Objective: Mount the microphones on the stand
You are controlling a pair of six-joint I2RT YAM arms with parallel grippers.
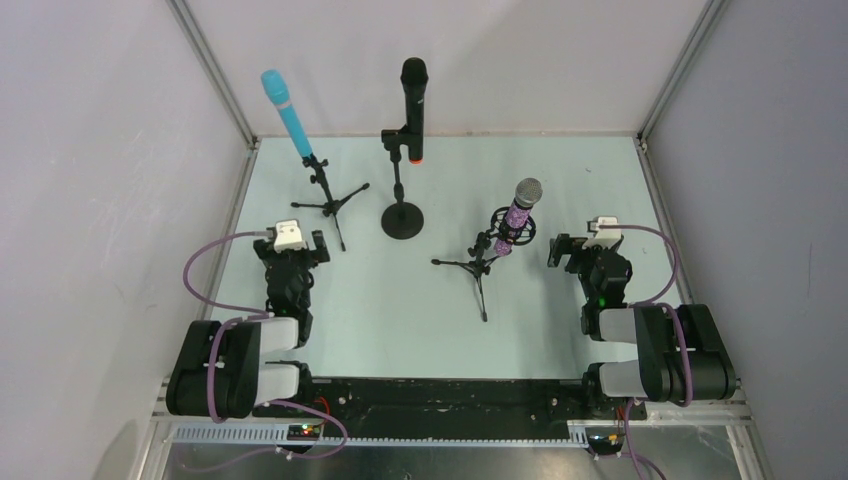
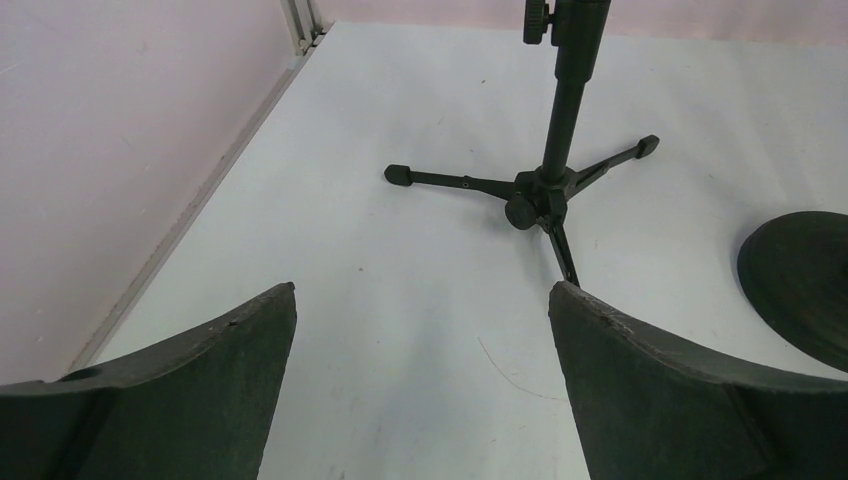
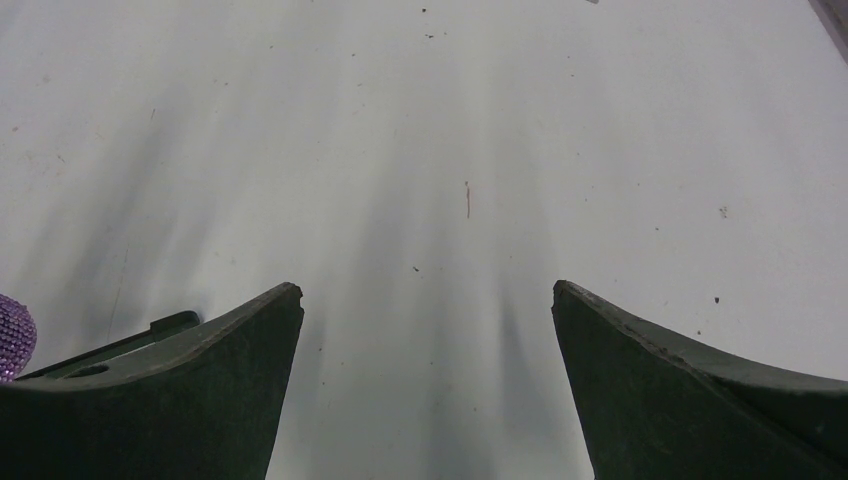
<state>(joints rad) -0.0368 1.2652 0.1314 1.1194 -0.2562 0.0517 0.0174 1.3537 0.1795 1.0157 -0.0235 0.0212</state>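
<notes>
A turquoise microphone [image 1: 287,112] sits tilted in a black tripod stand [image 1: 325,195] at the back left. A black microphone [image 1: 413,90] with an orange end stands upright in the clip of a round-base stand [image 1: 402,218] at the middle. A purple glitter microphone [image 1: 520,215] with a silver mesh head rests in a low tripod stand [image 1: 478,262]. My left gripper [image 1: 292,248] is open and empty, just in front of the turquoise mic's tripod [image 2: 545,190]. My right gripper [image 1: 585,248] is open and empty, to the right of the purple mic [image 3: 12,335].
The round stand base [image 2: 800,285] lies to the right of my left gripper [image 2: 422,300]. Grey walls with aluminium posts [image 1: 215,75] close the table on three sides. Bare tabletop shows between the fingers of my right gripper [image 3: 428,295].
</notes>
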